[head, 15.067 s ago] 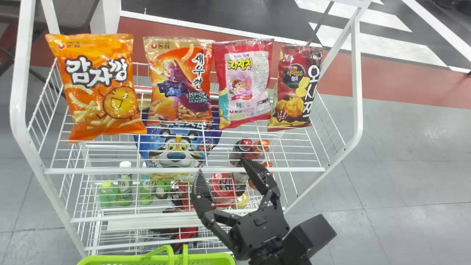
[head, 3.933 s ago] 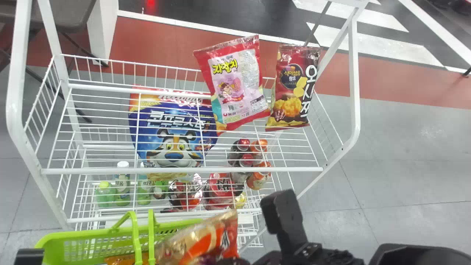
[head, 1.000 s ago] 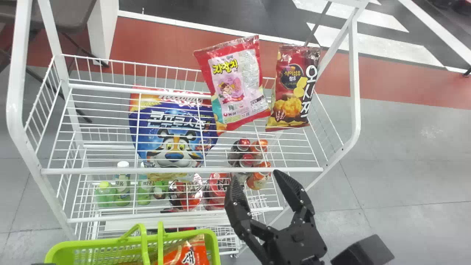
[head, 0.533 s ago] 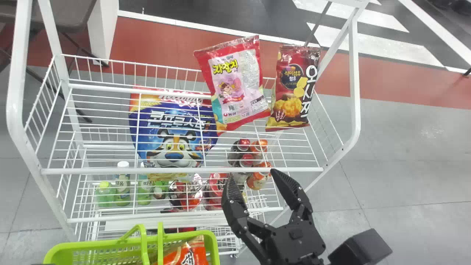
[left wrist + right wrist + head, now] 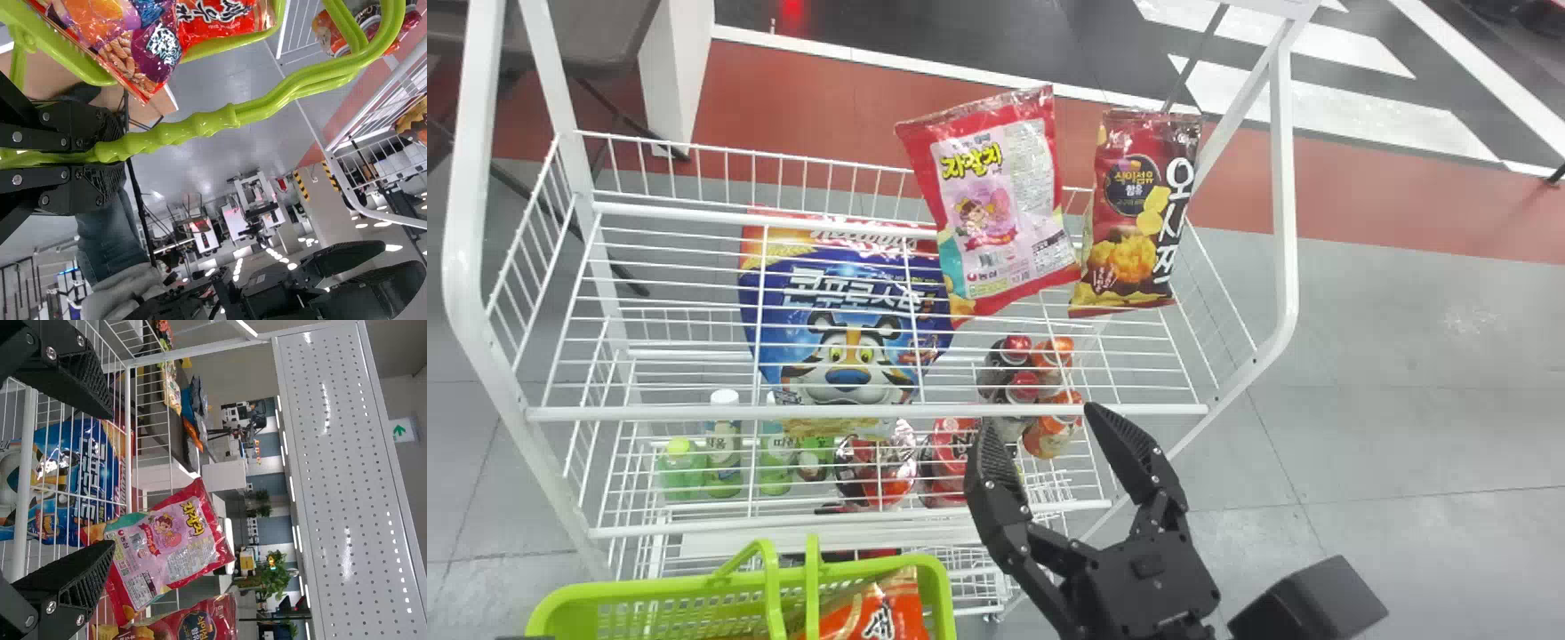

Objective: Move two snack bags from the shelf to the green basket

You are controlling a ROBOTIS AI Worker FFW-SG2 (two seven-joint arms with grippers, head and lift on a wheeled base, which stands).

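my left gripper (image 5: 112, 156) is closed on the handle (image 5: 193, 129) of the green basket (image 5: 649, 587); the handle lies between its two black fingers; my right gripper (image 5: 1040, 418) has its fingers wide apart, with nothing held between them; in the head view it is over the front rail of the white shelf (image 5: 863, 412); the basket is at the bottom edge there, to the left of this gripper, and inside it i see an orange-red snack bag (image 5: 879, 615); on the upper level of the shelf there are two more bags; the pink and red bag (image 5: 996, 204) leans to one side, and the dark red bag (image 5: 1134, 213) is more upright, just beside it, on the right; lower, behind the wires, i see a blue cereal bag (image 5: 845, 311); a green bottle (image 5: 683, 471) is lower again, toward the left side.
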